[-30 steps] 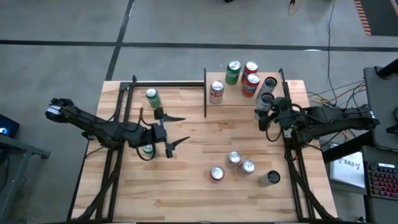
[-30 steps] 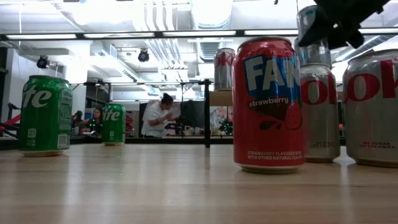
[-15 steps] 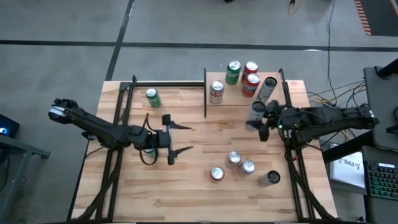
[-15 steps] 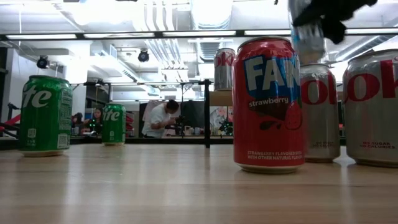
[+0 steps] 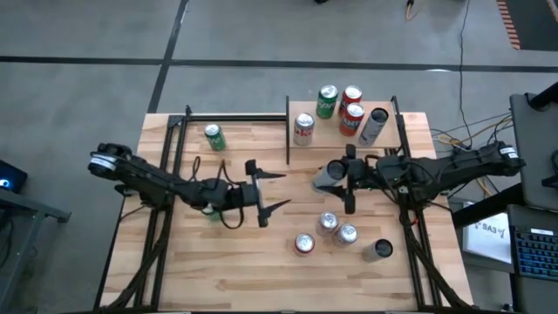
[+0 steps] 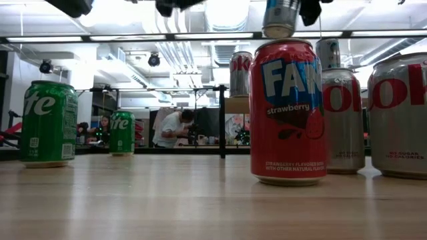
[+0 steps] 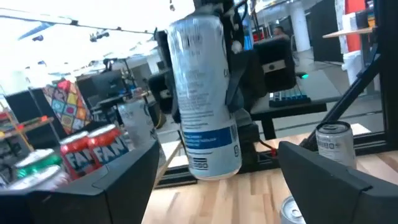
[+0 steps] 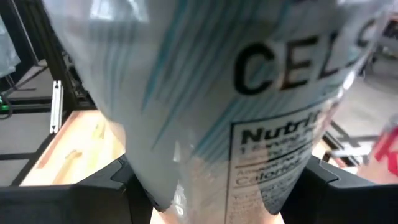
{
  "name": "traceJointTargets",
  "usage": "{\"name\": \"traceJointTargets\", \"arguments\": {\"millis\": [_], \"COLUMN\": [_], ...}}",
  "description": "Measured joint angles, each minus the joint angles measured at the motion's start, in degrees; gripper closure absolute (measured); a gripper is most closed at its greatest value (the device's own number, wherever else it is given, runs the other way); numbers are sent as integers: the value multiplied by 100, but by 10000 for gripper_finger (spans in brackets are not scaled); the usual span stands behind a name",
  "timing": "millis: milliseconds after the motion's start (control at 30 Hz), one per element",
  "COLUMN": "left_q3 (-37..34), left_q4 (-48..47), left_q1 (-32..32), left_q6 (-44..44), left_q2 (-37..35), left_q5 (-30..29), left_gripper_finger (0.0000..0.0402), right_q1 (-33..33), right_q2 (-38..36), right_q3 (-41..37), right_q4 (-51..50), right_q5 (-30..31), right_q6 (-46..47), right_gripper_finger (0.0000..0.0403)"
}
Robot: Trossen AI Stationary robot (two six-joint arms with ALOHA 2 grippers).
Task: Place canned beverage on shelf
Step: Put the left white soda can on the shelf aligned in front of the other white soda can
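Start at the left. Your left gripper (image 5: 272, 191) hangs over the middle of the striped wooden table (image 5: 174, 270). Its two dark fingers (image 7: 323, 171) stand wide apart with nothing between them, and they point toward the tall silver can (image 5: 329, 174).

A small green can (image 5: 214, 137) stands alone near the far left side of the table, beside a thin black metal frame (image 5: 174, 139).

In the middle, your right gripper (image 5: 347, 179) holds the tall silver can up in the air, above the table. Its fingers are closed around the can's sides. The can is tilted and has white and pale blue print on it. It is near the shelf but not on it.

The small shelf of light wood (image 5: 384, 139) sits at the far right of the table. On it stand a white and red can (image 5: 303, 129), a green can (image 5: 327, 101), two red cans (image 5: 351, 112) and another silver can (image 5: 373, 125).

Closer to you on the table are four more cans (image 5: 336, 228), grouped near each other.
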Motion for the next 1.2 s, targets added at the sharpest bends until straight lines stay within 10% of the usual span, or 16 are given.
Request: {"name": "traceJointTargets", "arguments": {"millis": [1200], "left_q3": [459], "left_q4": [-287], "left_q1": [120], "left_q6": [-1147], "left_q2": [1075], "left_q5": [-43], "left_gripper_finger": [88], "right_q1": [223], "right_q2": [1747], "right_q3": [7], "right_q4": [2473], "right_q5": [-105], "right_q6": [-1191], "right_gripper_finger": [169]}}
